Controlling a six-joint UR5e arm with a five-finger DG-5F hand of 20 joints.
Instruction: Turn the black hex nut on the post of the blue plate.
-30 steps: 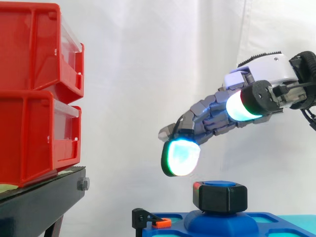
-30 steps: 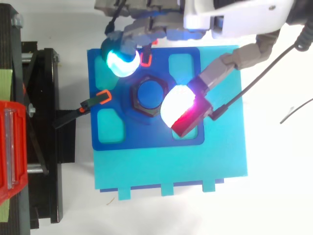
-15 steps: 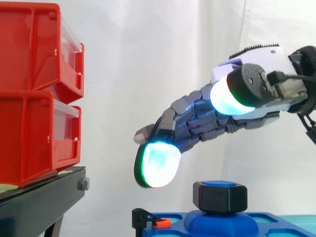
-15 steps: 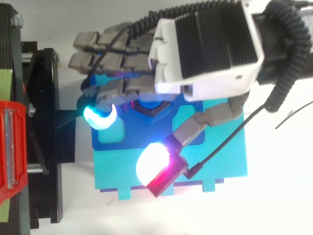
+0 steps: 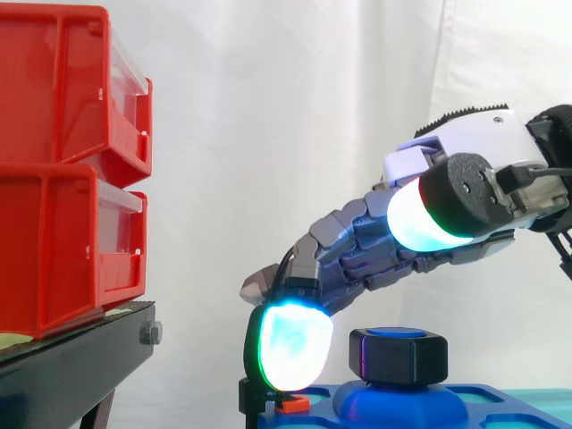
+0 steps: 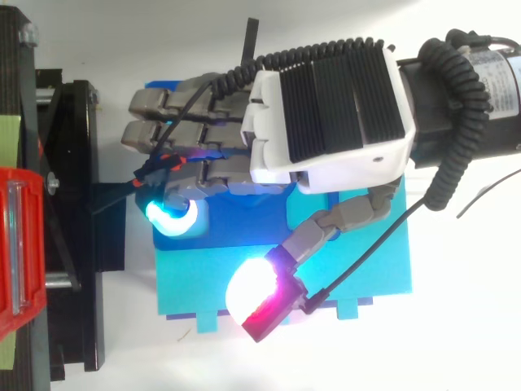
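The black hex nut [image 5: 399,355] sits on the blue post of the blue plate [image 5: 483,404] at the bottom of the side view. My hand [image 5: 384,250] reaches in from the right, above the nut and apart from it. Its fingers stretch down to the left, and a cyan-glowing fingertip [image 5: 288,349] hangs just left of the nut, close to the plate. The thumb pad [image 5: 427,214] stays high on the right. From above, the hand [image 6: 326,114] covers the nut and much of the blue plate [image 6: 244,231]. The fingers are relaxed and hold nothing.
Two stacked red bins [image 5: 63,170] stand on a black stand [image 5: 80,357] at the left. A black clamp with an orange tip [image 5: 288,403] grips the plate's left edge. The blue plate lies on a larger cyan base [image 6: 366,269].
The hand has swung over the nut and hidden it from above. In the last half second its cyan fingertip sank lower, to the nut's height, just left of it.
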